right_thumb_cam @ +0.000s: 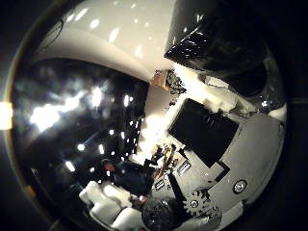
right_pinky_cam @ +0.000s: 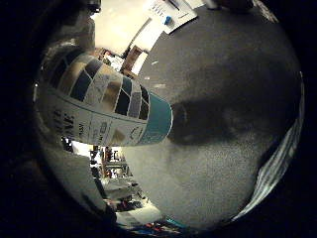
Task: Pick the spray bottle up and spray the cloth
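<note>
Spray bottle (right_pinky_cam: 106, 106), cylindrical with a white label, blue, gold and grey tile pattern and teal band, filled much of the little-finger-side view, close to the palm above a grey speckled tabletop (right_pinky_cam: 223, 163). Its shadow lay toward 3 o'clock. White-and-black hand (right_thumb_cam: 211, 125): finger posture could not be told.

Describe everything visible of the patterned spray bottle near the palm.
The cylindrical spray bottle with a tile-patterned label fills much of the little finger side view, so it is close to the palm. Its label shows blocks of dark blue, gold, grey and white above a white band with print, ending in a teal band. The body looks like smooth plastic. It extends over the dark grey speckled tabletop, casting a shadow there. The nozzle and trigger are not visible, nor is what touches the bottle.
</note>
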Controlling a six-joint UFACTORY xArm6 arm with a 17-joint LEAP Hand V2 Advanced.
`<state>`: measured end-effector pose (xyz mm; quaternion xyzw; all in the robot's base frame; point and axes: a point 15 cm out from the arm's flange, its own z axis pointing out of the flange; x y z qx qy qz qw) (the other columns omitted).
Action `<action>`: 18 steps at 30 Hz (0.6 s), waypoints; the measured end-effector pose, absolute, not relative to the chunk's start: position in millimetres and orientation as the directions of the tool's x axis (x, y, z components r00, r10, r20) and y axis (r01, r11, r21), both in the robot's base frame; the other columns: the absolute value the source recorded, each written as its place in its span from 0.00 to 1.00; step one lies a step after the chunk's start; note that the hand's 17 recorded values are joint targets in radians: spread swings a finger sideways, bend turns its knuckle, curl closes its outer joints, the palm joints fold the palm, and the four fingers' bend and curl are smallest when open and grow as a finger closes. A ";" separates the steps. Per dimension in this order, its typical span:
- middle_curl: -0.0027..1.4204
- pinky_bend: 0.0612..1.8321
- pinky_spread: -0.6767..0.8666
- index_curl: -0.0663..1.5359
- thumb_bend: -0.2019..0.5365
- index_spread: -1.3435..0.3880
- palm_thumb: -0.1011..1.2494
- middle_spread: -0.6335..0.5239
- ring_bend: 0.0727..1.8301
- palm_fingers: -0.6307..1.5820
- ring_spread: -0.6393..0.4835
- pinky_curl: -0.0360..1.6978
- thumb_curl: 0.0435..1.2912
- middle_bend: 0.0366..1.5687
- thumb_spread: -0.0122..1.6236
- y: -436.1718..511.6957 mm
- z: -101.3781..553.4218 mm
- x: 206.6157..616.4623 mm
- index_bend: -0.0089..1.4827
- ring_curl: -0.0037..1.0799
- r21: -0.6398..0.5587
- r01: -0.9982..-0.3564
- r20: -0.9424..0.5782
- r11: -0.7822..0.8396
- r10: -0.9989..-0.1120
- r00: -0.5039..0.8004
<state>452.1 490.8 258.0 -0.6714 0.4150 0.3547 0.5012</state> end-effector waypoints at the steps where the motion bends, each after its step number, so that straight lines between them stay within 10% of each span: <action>1: 0.53 0.71 0.24 0.45 0.22 0.60 0.71 0.38 0.77 0.83 0.38 0.39 0.69 0.83 0.53 490.5 256.4 451.9 0.75 0.57 -0.376 -0.914 -0.893 -0.154 -0.204 0.402; 18: 0.38 0.54 0.11 0.41 0.23 0.45 0.56 0.27 0.61 0.73 0.25 0.26 0.51 0.56 0.50 491.0 251.4 444.2 0.31 0.39 -0.373 -0.911 -0.887 -0.178 -0.220 0.407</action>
